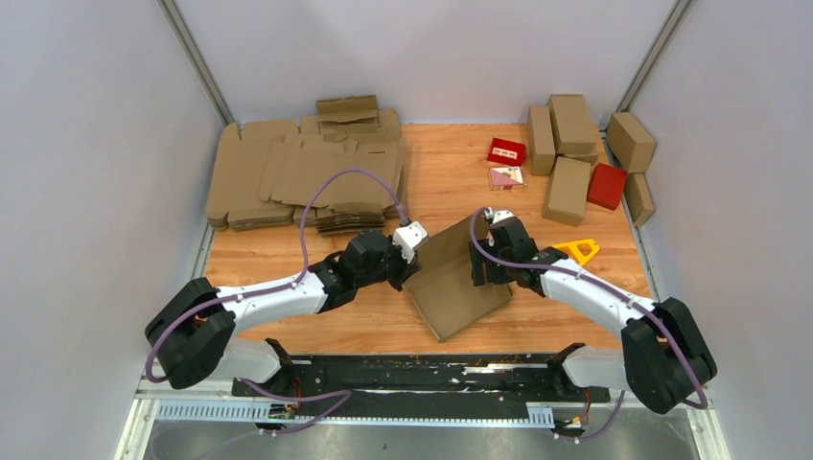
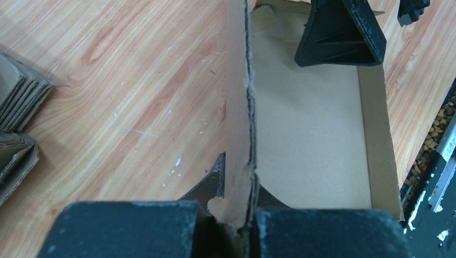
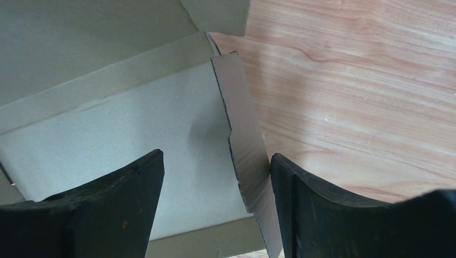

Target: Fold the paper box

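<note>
The paper box (image 1: 458, 283), a shallow, wide brown cardboard tray with raised walls, lies tilted at the table's middle. My left gripper (image 1: 412, 270) is shut on its left wall. In the left wrist view the gripper (image 2: 240, 185) pinches that upright wall (image 2: 237, 97), with the box floor (image 2: 309, 134) to its right. My right gripper (image 1: 480, 261) is open at the box's right side. In the right wrist view the gripper (image 3: 215, 183) straddles the right wall (image 3: 246, 156), which touches the outer finger (image 3: 333, 215). The inner finger (image 3: 107, 209) is over the box floor (image 3: 134, 123).
A stack of flat brown blanks (image 1: 297, 172) lies at the back left. Several finished brown boxes (image 1: 566, 144) and red boxes (image 1: 606, 185) stand at the back right. A yellow object (image 1: 578, 249) lies by the right arm. Folded blanks (image 2: 16, 123) lie left of my left gripper.
</note>
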`<act>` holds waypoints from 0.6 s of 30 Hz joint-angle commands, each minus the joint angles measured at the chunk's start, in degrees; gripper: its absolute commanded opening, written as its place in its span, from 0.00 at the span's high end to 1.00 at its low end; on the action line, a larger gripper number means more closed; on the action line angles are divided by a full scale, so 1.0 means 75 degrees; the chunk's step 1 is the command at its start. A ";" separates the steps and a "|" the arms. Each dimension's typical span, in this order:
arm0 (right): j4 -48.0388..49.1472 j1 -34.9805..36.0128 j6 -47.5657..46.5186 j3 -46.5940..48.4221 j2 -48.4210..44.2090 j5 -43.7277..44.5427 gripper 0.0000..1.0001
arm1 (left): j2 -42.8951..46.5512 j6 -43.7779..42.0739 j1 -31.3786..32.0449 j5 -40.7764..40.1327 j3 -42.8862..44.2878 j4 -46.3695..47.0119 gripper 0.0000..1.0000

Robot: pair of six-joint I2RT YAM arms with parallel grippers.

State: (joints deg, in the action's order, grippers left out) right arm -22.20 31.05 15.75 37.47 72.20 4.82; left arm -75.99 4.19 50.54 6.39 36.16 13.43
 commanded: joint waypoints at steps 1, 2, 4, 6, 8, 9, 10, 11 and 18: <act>0.0095 -0.0226 -0.0031 0.0043 -0.0233 -0.0746 0.27 | -0.0020 0.0051 0.0034 0.0085 0.0299 0.0084 0.97; 0.0095 -0.0280 -0.0016 0.0049 -0.0235 -0.0971 0.27 | -0.0020 0.0051 0.0034 0.0084 0.0299 0.0084 0.98; 0.0072 -0.0307 -0.0002 0.0066 -0.0284 -0.1083 0.28 | -0.0021 0.0051 0.0034 0.0083 0.0299 0.0073 0.98; 0.0046 -0.0309 0.0021 0.0068 -0.0331 -0.1202 0.29 | -0.0004 0.0051 0.0034 0.0084 0.0300 0.0072 0.98; -0.0035 -0.0311 0.0037 0.0077 -0.0393 -0.1199 0.29 | 0.0012 0.0051 0.0034 0.0075 0.0294 0.0072 0.98; -0.0078 -0.0317 0.0051 0.0088 -0.0431 -0.1160 0.28 | 0.0007 0.0042 0.0034 0.0063 0.0288 0.0072 0.98; -0.0113 -0.0334 0.0065 0.0089 -0.0480 -0.1117 0.28 | 0.0007 0.0040 0.0034 0.0057 0.0297 0.0064 0.98; -0.0140 -0.0390 0.0110 0.0089 -0.0511 -0.1108 0.26 | 0.0012 0.0034 0.0034 0.0058 0.0305 0.0061 0.98; 0.0394 -0.1523 0.0447 -0.0358 -0.0812 -0.2689 0.20 | 0.0021 0.0039 0.0034 0.0051 0.0294 0.0049 0.98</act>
State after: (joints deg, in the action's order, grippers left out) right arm -22.72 23.64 16.86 36.77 68.34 -7.53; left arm -75.99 4.19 50.57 6.57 36.18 13.37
